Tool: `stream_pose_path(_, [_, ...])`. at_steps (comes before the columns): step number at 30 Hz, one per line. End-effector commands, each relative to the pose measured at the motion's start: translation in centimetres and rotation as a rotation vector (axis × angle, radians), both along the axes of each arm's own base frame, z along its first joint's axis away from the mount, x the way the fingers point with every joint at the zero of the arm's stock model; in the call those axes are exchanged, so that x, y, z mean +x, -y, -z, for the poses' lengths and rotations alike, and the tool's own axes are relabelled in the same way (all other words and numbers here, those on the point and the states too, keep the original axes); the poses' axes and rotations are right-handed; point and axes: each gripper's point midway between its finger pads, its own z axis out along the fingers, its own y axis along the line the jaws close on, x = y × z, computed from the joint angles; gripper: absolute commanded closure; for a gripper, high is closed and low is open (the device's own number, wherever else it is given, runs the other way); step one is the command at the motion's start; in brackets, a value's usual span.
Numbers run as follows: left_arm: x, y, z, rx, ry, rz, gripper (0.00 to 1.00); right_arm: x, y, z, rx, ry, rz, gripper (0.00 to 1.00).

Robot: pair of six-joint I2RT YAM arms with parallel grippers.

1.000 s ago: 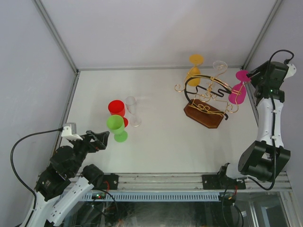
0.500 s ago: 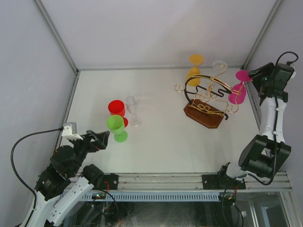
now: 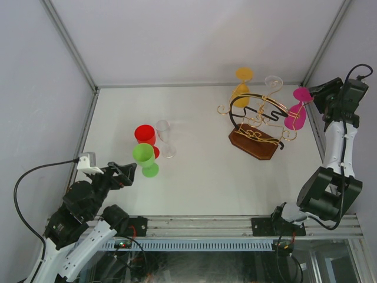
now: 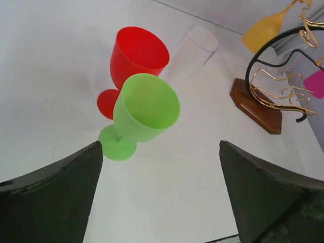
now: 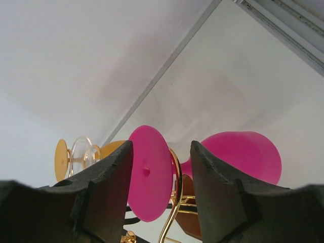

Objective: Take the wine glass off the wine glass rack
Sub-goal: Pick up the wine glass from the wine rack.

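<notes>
While the pink wine glass (image 3: 295, 118) hung on the wine glass rack (image 3: 254, 141), the right tool (image 5: 161, 152) stood half open astride its foot, gripping nothing; the left tool (image 4: 160, 147) gaped wide, empty. Grasp and lift-off were not yet done.

We see the wine glass rack (image 3: 254, 141) on the table (image 3: 200, 183), one hanging glass (image 3: 296, 115) at its right end, two hanging glasses (image 3: 242, 88) behind it, right gripper (image 3: 316, 96) just right of it, three standing glasses (image 3: 147, 147) well left.

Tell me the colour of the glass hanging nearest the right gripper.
Magenta pink; the wine glass shows best in the right wrist view.
</notes>
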Motion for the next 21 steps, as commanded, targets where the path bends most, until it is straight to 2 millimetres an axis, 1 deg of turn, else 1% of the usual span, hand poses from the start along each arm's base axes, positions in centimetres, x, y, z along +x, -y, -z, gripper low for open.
stream_pose_path(1, [0.6,0.2,0.3,0.004,-0.005,-0.010,0.00,0.4,0.3,0.3,0.007,0.008,0.000,0.53])
stream_pose_path(2, [0.6,0.2,0.3,0.004,-0.004,-0.010,0.00,0.5,0.1,0.4,0.008,0.006,-0.005,0.53])
stream_pose_path(5, [0.6,0.3,0.2,0.004,-0.004,-0.009,0.00,0.5,0.1,0.7,0.003,-0.004,-0.014,0.60])
stream_pose_path(9, [0.6,0.3,0.3,0.007,-0.007,-0.007,0.00,0.4,0.1,0.9,-0.008,-0.011,-0.018,0.62])
stream_pose_path(12, [0.7,0.3,0.4,0.012,-0.012,-0.008,0.00,0.0,0.2,0.9,-0.006,-0.022,-0.003,0.62])
stream_pose_path(16, [0.8,0.3,0.5,0.017,-0.017,-0.011,0.00,-0.5,0.5,0.1,-0.024,0.001,0.026,0.65])
stream_pose_path(18, [0.8,0.3,0.6,0.021,-0.022,-0.011,0.00,-0.9,0.5,-0.2,-0.033,0.008,0.036,0.69])
stream_pose_path(21, [0.9,0.3,0.7,0.025,-0.027,-0.014,0.00,-1.3,0.4,-0.6,-0.044,0.014,0.037,0.69])
